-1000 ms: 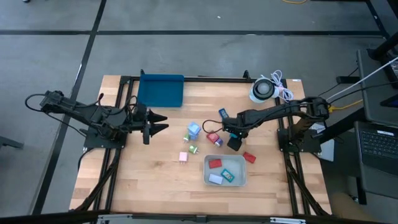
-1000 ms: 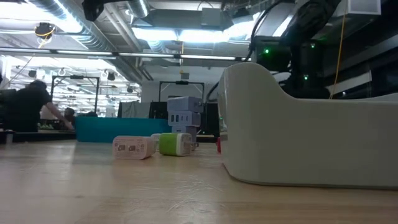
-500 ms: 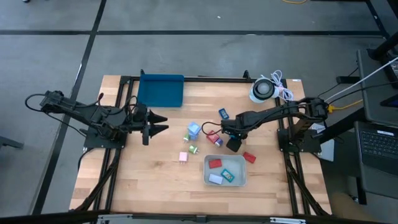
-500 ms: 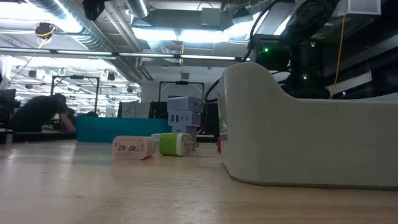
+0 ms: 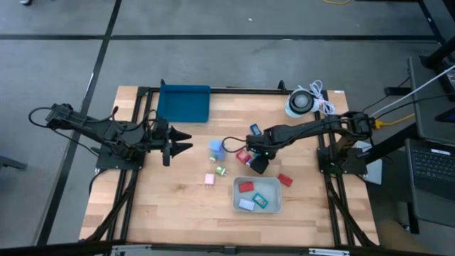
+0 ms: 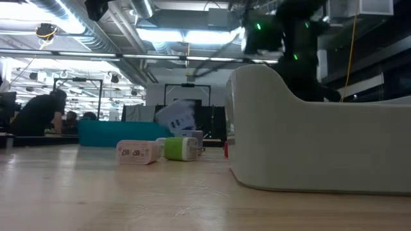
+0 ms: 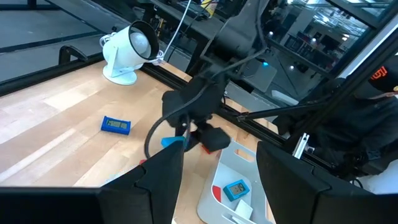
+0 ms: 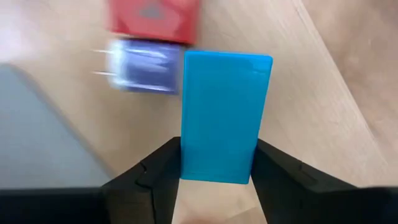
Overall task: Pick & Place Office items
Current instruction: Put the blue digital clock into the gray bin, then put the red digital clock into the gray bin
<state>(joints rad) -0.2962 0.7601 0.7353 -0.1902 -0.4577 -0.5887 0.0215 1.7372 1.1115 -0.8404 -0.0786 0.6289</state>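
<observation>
My right gripper [image 5: 257,162] stands near the table's middle, pointing down, shut on a bright blue block [image 8: 224,118]. Beside it on the wood lie a red piece [image 8: 154,18] and a violet piece with prongs [image 8: 143,65]. Other office items lie loose: a pale blue block [image 5: 215,147], a green one [image 5: 220,171], a pink one [image 5: 210,179], a blue one [image 5: 254,129] and a red one [image 5: 285,180]. My left gripper [image 5: 179,143] waits open at the table's left, holding nothing. My right gripper pinches the bright blue block's two long sides [image 8: 186,168] between its two fingers, at one end of the block. The fingers [image 8: 155,177] come from above, pointing down, and lie along the block. The block hangs below them [image 7: 174,142], clear of the table.
A pale bin [image 5: 258,207] near the front holds a red, a teal and a white piece; in the low view its wall [image 6: 321,141] fills the right. A dark blue tray [image 5: 184,103] sits at the far edge. A white coiled cable [image 5: 304,102] lies far right.
My right gripper has shut on the bright blue block, then risen with it and moved a little toward the table's left. The pale blue block has shifted toward the left and tipped.
</observation>
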